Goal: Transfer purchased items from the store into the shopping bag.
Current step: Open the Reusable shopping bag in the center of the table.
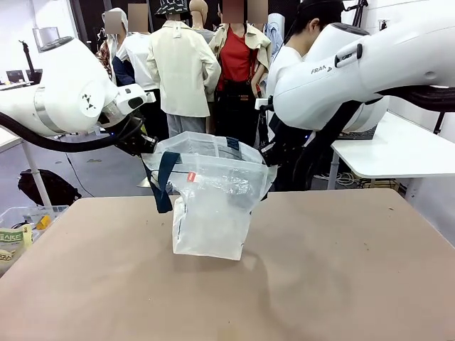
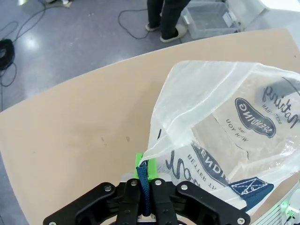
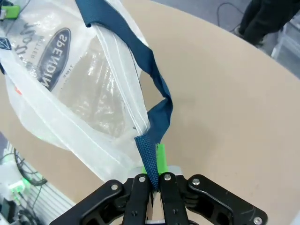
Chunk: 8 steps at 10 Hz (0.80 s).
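Front view: shopping bag (image 1: 210, 206) upright near the middle of the tan surface (image 1: 341, 270), base resting on it, mouth pulled open between the two arms. Walls translucent, whitish, crumpled. Small red tag (image 1: 190, 176) on the side facing the camera. One navy strap handle (image 1: 165, 181) hanging in a loop down the bag's left side. Contents not readable through the plastic.

Left gripper (image 2: 145, 177): clenched on a strap handle at the bag's rim, webbing pinched flat between the fingers, green pad (image 2: 139, 164) showing just beside it. Bag wall fanning up and to the right from the pinch point. Dark oval logo (image 2: 255, 117) with lettering visible on the film. Bare surface to the left of the bag.

Right gripper (image 3: 153, 180): likewise clamped on a strap handle, webbing rising from between the fingers, folding once, then running along the rim. Green pad touching the webbing.

Front view again: one gripper at each side of the bag, both at rim height, well above the surface.

Off the near left corner: clear bin (image 1: 21, 220) holding packaged goods, one yellow piece among them, finer detail too small to tell. Person (image 1: 306, 28) standing beyond the far edge, behind the right arm.
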Motion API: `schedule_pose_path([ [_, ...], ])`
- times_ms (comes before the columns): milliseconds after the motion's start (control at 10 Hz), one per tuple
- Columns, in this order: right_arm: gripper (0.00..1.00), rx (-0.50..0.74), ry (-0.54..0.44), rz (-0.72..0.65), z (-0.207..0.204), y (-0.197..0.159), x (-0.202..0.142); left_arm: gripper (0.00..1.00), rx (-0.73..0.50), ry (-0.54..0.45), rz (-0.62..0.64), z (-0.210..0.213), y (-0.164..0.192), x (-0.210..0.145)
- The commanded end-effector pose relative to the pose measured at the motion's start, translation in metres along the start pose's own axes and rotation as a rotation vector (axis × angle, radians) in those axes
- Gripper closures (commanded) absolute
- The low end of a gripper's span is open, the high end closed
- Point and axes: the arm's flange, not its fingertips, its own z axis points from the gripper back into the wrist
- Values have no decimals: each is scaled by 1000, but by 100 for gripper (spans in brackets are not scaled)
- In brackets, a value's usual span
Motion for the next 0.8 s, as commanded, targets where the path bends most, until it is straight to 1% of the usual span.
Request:
schedule_pose_path([
  [0,100,-11,41,46,-3,0,4,100,-17,21,-42,0,6,2],
  [200,100,11,56,114,-13,23,13,100,-105,5,-70,2,-11,17],
  [300,100,5,48,140,-15,33,17,100,-148,-4,-69,3,-20,25],
  [400,100,21,42,157,-17,40,20,100,-169,13,-66,3,-31,31],
  [500,100,14,53,154,-21,42,22,100,-165,22,-73,2,-39,38],
  [600,100,12,55,154,-23,41,21,100,-160,50,-61,1,-38,41],
  [700,100,-9,53,143,-25,39,21,100,-151,58,-48,-1,-36,40],
])
